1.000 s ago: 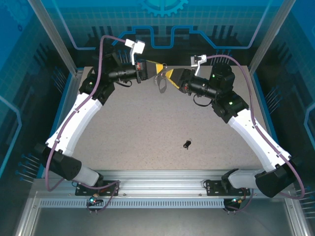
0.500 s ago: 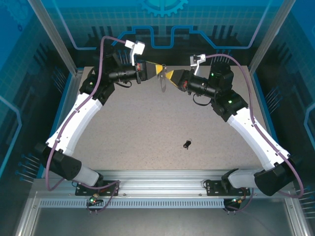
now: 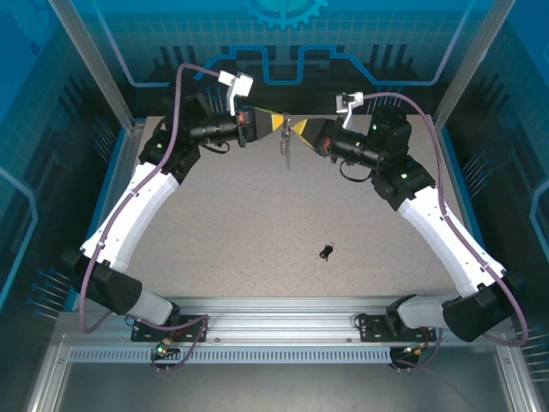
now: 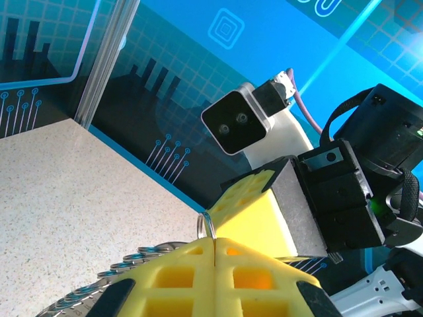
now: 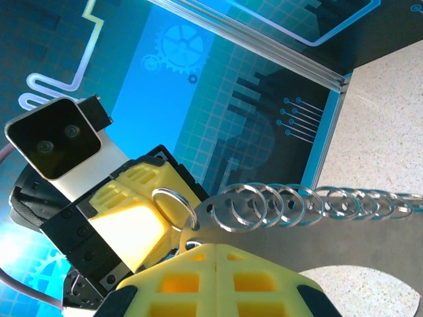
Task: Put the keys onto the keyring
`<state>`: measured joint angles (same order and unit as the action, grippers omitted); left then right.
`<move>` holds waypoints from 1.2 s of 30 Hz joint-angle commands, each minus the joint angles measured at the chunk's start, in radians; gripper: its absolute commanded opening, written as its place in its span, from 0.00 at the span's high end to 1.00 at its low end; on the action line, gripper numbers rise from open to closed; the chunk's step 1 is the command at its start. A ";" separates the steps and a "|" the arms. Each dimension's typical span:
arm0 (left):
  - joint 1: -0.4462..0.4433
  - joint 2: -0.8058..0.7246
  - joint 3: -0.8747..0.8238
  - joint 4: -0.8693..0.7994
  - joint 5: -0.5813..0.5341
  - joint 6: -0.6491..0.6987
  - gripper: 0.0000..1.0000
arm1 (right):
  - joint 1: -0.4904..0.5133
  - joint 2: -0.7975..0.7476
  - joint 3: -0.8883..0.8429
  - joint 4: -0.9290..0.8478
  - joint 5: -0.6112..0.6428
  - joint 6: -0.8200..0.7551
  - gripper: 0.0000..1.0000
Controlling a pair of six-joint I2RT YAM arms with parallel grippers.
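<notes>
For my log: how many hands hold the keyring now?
1. The left hand grips the keyring from the left; the right hand is shut just beside it, empty.

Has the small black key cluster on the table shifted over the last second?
No. The small black key cluster sits unchanged relative to the speckled table's near edge.

Before me lies a speckled beige table [image 3: 257, 223] with a blue strip along its left and right edges. Behind it stands a blue wall [image 3: 171, 43] printed with a fine grid, pale circuit lines and a gear [image 3: 283, 9] at the top centre. Two silvery metal posts slant up at the far corners, one at the left [image 3: 93, 64] and one at the right [image 3: 478, 60]. Along my near edge run grey metal rails [image 3: 283, 319] and, nearer, a flat grey shelf [image 3: 274, 386]
</notes>
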<state>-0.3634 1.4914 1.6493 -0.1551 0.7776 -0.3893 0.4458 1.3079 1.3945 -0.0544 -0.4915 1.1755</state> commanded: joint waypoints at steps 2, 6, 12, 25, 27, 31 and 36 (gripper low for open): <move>0.005 -0.003 -0.011 0.012 0.007 0.018 1.00 | -0.015 0.009 0.025 0.064 -0.028 0.040 1.00; 0.005 0.001 -0.011 0.023 0.005 0.011 1.00 | -0.009 0.035 0.023 0.104 -0.049 0.066 0.88; 0.004 0.004 -0.009 0.031 0.001 0.006 1.00 | 0.005 0.049 0.020 0.106 -0.058 0.065 0.63; 0.004 0.016 0.004 0.022 -0.008 0.013 1.00 | 0.006 -0.008 -0.054 0.093 -0.062 0.076 0.61; 0.004 0.016 0.004 0.021 -0.008 0.013 1.00 | 0.007 -0.016 -0.062 0.092 -0.062 0.076 0.61; 0.004 0.014 0.003 0.020 -0.007 0.012 1.00 | 0.006 -0.021 -0.070 0.099 -0.059 0.081 0.62; 0.004 0.013 -0.005 0.020 -0.003 0.013 1.00 | 0.002 -0.019 -0.077 0.141 -0.057 0.110 0.62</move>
<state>-0.3634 1.5093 1.6455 -0.1520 0.7742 -0.3901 0.4446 1.3079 1.3331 0.0368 -0.5323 1.2591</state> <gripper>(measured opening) 0.052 0.381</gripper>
